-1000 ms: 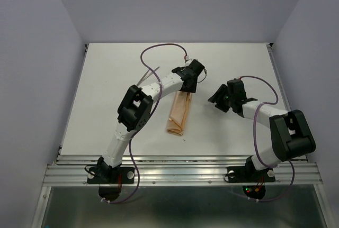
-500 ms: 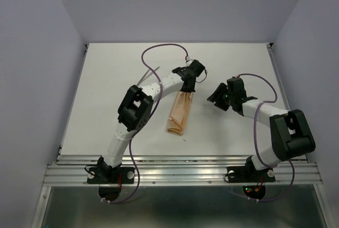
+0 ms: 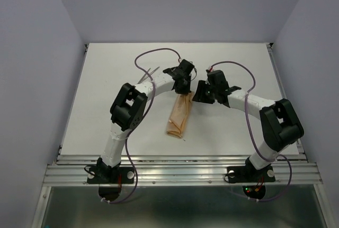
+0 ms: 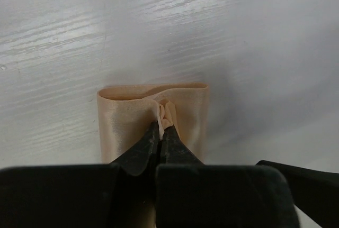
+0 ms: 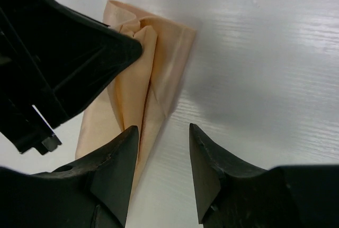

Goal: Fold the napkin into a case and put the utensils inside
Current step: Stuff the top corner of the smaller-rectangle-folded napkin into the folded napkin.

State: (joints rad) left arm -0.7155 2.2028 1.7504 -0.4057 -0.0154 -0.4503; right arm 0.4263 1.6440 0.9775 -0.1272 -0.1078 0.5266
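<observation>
1. I count one napkin [image 3: 178, 116], peach-orange and plain, folded into a narrow oblong; it lies near the middle of the white table [image 3: 106, 106], its long axis running from far right to near left
2. I have two arms, each with one gripper, and both meet at the far end of that cloth
3. My left gripper [image 4: 161, 131] comes at the far end of the napkin from the left; its jaws are pressed together on a small puckered ridge of cloth at the middle of that end, so the fabric bunches up between the black fingers [image 4: 142, 154]
4. My right gripper [image 5: 161, 146] hangs over the napkin's right edge, just beside the left one; its jaws stand partly apart, one finger over the cloth and one over bare table, with nothing clamped between them, and I cannot tell whether either tip touches the fabric
5. The utensils [image 3: 150, 73] show only as thin silver handles on the table at the far left of my left forearm, well apart from the napkin; the arm hides part of them, so I cannot count them
6. I count two purple cables, the left cable [image 3: 153, 53] and the right cable [image 3: 233, 64], one arching over each wrist
</observation>
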